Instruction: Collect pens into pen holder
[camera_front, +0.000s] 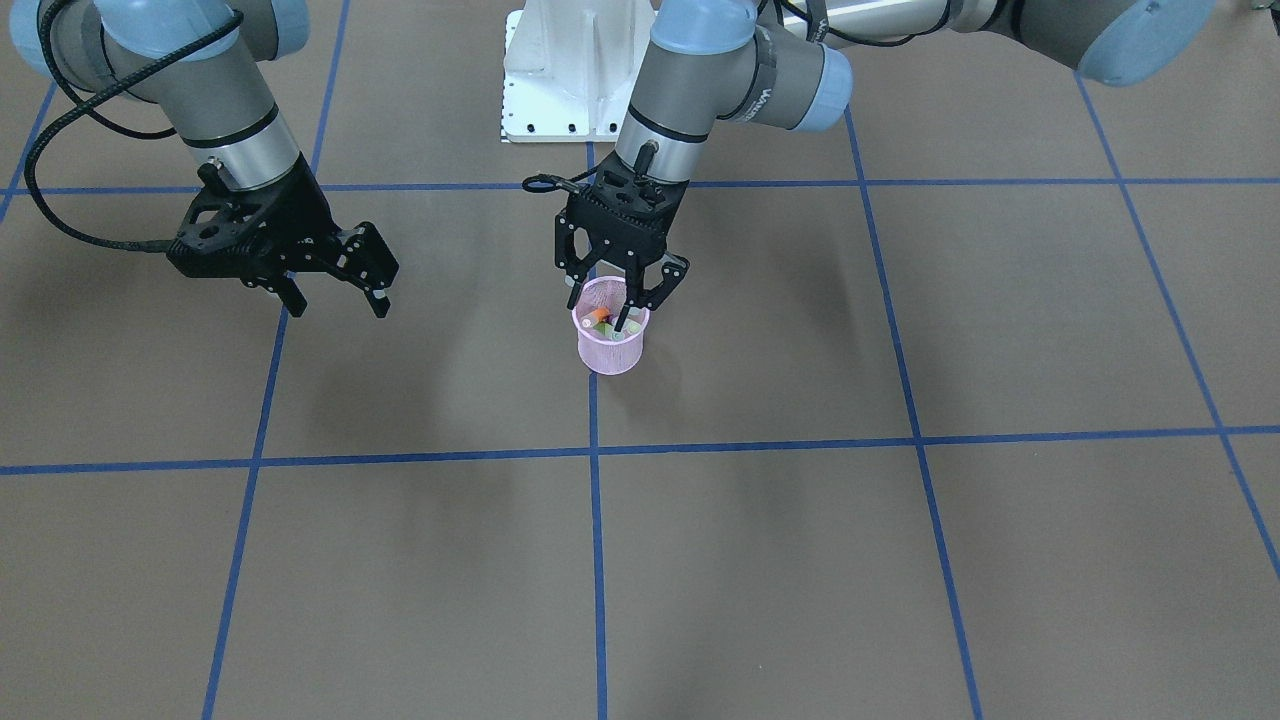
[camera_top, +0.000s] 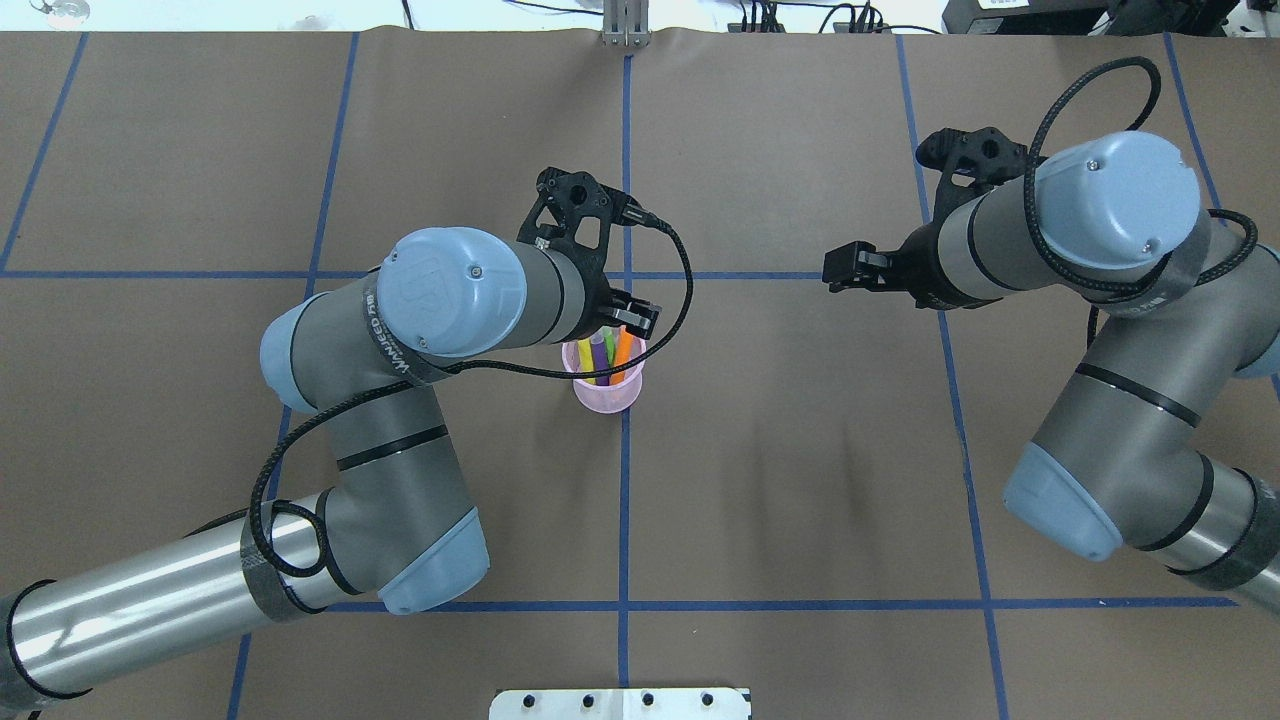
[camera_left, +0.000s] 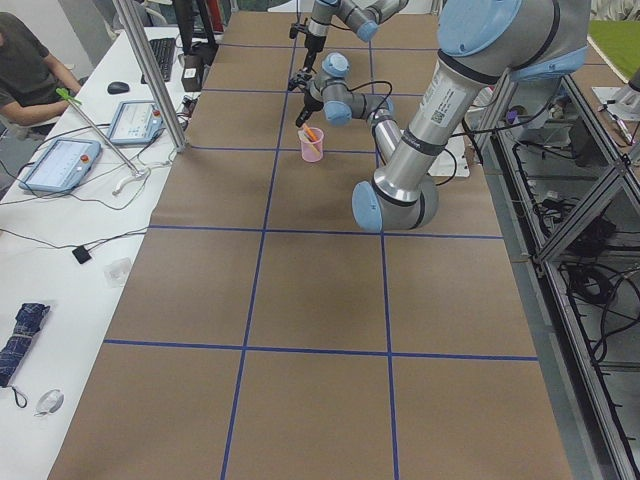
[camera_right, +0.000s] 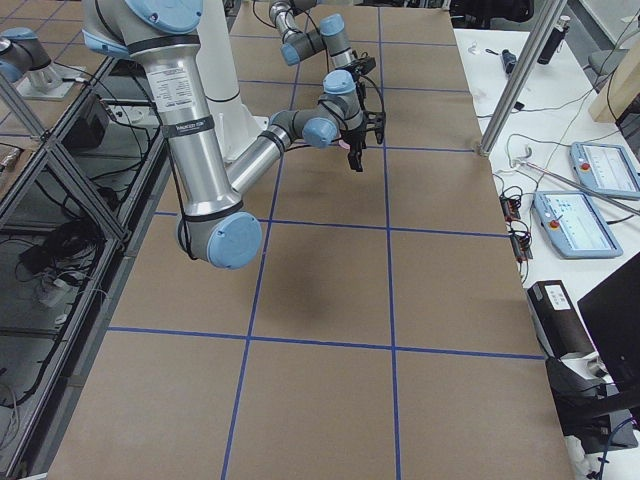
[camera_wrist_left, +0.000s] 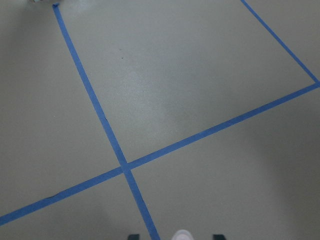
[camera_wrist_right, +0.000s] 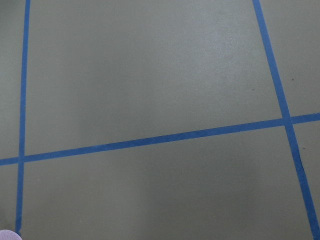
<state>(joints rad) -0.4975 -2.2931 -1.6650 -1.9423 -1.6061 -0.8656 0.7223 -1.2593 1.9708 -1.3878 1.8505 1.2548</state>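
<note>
The pink mesh pen holder (camera_front: 610, 355) stands upright near the table's middle, on a blue tape line. Inside it stand several pens: an orange pen (camera_top: 624, 345), a green pen (camera_top: 608, 350) and a purple pen (camera_top: 597, 352) lean against its rim. My left gripper (camera_front: 622, 300) hangs directly over the holder, open, its fingers spread clearly narrower than the rim. In the left wrist view a pale pen cap (camera_wrist_left: 182, 235) shows between the two finger tips, touching neither. My right gripper (camera_front: 338, 305) hovers open and empty well to the side of the holder (camera_top: 605, 395).
Blue tape lines divide the brown table cover into squares. The robot's white base plate (camera_front: 570, 70) sits at the table's robot side. In the exterior left view a side bench holds tablets (camera_left: 60, 165) and a seated person (camera_left: 25, 70).
</note>
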